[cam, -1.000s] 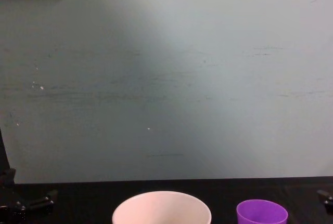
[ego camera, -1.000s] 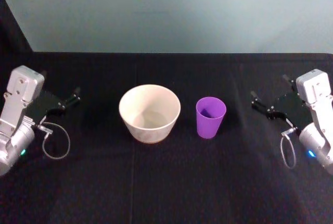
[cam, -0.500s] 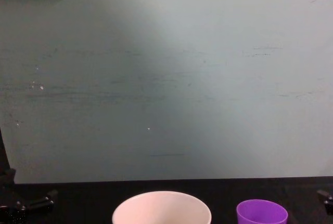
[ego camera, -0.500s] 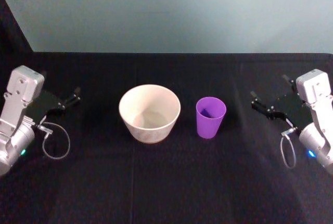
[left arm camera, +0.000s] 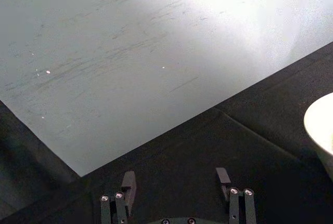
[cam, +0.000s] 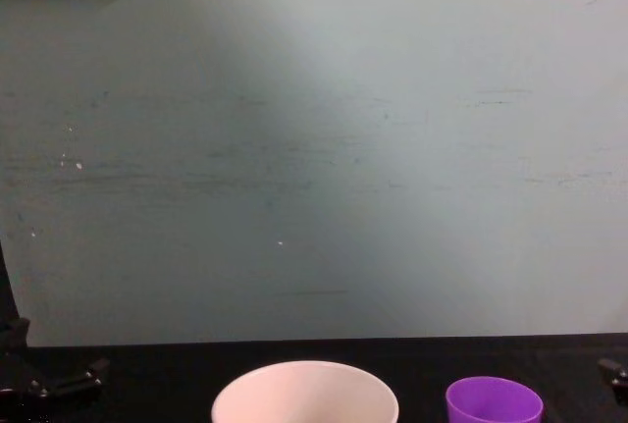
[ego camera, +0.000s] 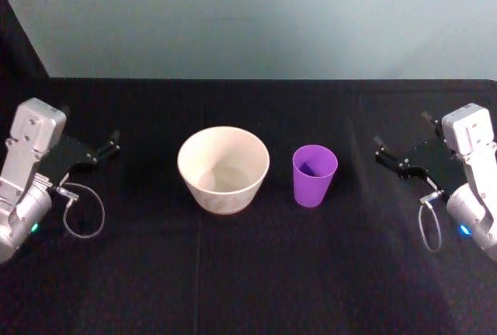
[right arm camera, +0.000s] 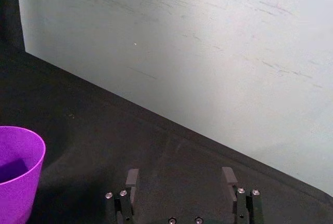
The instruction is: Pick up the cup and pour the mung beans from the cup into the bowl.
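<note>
desk point(ego camera: 248, 273): black cloth, backed by a pale teal wall point(cam: 314, 148).

bowl point(ego camera: 224, 168): cream-white, wide, upright, about mid-desk, a little to the robot's left of centre. inside looks bare and pale in the head view. from the chest camera, its rim sits along the lower edge.

cup point(ego camera: 314, 174): small, purple, tapered, upright on the desk just to the right of the bowl. a narrow gap lies between them, not touching. a darker patch shows inside it; cannot tell what the contents are. the right wrist camera catches its rim and one side; the chest camera has its top at the lower edge, right of the bowl.

left gripper point(left arm camera: 176, 178): at the desk's far left, well apart from the bowl. jaws released, spread wide, nothing between them but black cloth. bowl rim just enters the left wrist view at one edge.

right gripper point(right arm camera: 180, 174): at the desk's far right, well apart from the cup and pointing past it. jaws released, spread wide, nothing held.

a thin grey cable loop point(ego camera: 81, 214) hangs at the left wrist, and another cable loop point(ego camera: 429, 230) at the right wrist.
</note>
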Robot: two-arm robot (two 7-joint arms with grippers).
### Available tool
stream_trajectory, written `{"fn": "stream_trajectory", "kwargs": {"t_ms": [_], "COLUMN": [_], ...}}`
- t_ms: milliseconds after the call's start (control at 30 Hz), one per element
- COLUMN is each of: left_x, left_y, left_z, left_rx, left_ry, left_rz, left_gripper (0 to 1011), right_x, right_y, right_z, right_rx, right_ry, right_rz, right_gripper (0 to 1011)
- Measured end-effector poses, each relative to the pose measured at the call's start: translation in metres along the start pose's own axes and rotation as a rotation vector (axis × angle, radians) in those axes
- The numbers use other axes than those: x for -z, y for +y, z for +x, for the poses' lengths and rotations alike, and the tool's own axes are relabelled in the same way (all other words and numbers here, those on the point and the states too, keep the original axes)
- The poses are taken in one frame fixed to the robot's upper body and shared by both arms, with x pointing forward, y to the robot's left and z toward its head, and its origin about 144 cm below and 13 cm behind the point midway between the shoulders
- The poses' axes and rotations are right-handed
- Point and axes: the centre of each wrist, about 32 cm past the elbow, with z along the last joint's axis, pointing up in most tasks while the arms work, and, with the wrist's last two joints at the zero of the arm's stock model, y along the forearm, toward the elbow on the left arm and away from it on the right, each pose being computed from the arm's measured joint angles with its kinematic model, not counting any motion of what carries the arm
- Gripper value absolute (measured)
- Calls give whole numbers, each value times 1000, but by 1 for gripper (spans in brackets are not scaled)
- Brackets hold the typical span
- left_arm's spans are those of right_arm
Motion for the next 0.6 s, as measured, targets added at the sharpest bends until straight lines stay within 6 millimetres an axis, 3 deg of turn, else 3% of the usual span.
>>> {"fn": "stream_trajectory", "kwargs": {"t_ms": [600], "left_x": [0], "left_y": [0], "left_z": [0], "left_rx": [0], "left_ry": [0], "left_rz": [0], "left_gripper": [1000], "right_x": [0], "right_y": [0], "right_z": [0], "right_rx": [0], "right_ry": [0], "right_rz": [0], "right_gripper": [1000]}}
